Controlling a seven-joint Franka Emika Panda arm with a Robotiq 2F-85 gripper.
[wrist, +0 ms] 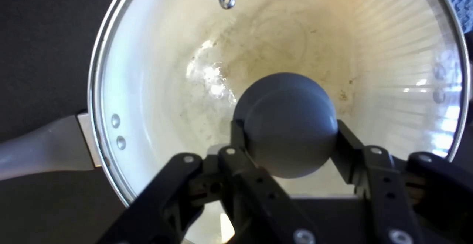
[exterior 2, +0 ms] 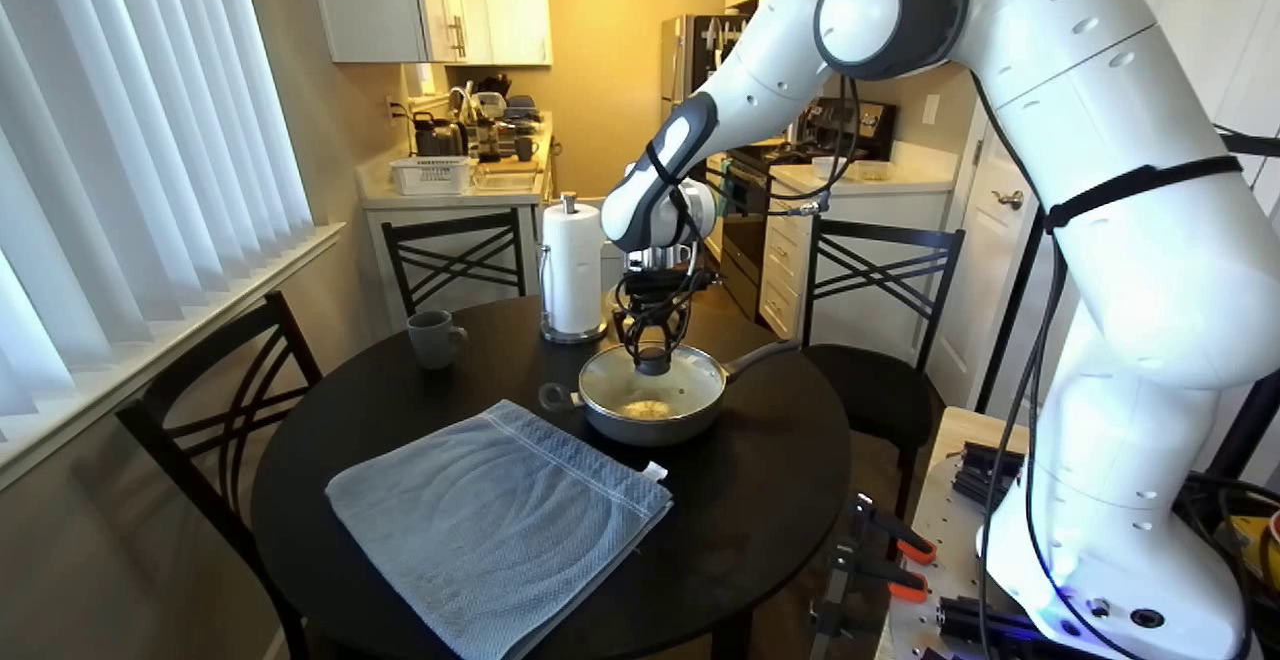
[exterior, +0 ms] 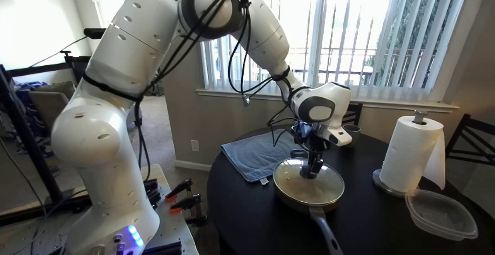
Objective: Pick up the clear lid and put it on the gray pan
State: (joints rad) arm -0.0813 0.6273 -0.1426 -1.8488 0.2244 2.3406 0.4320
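Now my fingers (wrist: 348,149) clasp round clear-glass lid (exterior: 303,188), seemingly seated on round gray pan (exterior 2: 652,430), wrist-view handle (wrist: 48,148) nine o'clock; release remains.

In an exterior view, Panda arm (exterior: 129,46) arches up from its base (exterior: 112,216) at near left; elbow (exterior: 205,2) bent at top, forearm (exterior: 267,31) angled down to the right. Base lights (exterior: 135,235) blue. Wrist (exterior: 328,100) low, approx. above the Robotiq gripper (wrist: 290,136), which pts. down in both exterior views. Fingers (wrist: 380,185) part-closed w/ gap btwn., both pads clamped inward.
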